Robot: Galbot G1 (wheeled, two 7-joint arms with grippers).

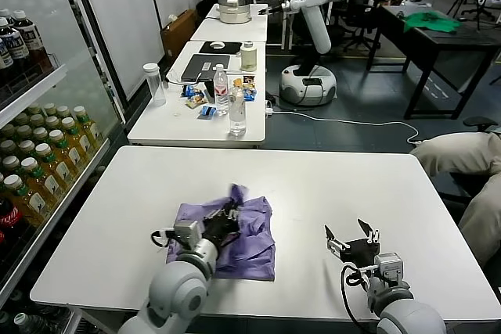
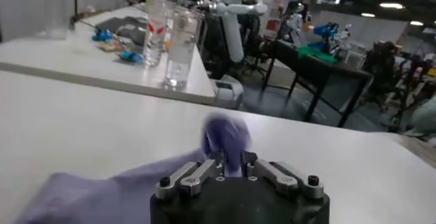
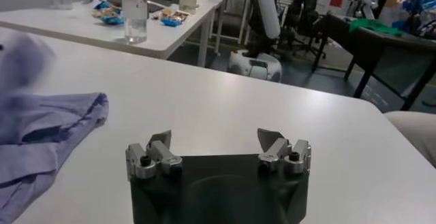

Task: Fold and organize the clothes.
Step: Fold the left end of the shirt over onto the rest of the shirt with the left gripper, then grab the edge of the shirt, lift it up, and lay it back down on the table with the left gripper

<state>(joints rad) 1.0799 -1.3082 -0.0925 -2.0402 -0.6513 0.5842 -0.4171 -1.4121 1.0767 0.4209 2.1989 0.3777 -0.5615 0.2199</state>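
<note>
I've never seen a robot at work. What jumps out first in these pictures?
A crumpled lavender T-shirt lies on the white table, and the left gripper is shut on a bunch of it, lifting a purple tuft. The right gripper waits open above bare table to the shirt's right. Shelves of bottled drinks line the robot's left.

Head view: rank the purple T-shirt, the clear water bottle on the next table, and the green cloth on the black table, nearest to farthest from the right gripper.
From the right gripper:
1. Purple T-shirt, to its left on the same white table.
2. Clear water bottle, on the next table beyond.
3. Green cloth, far back on the black table.
</note>
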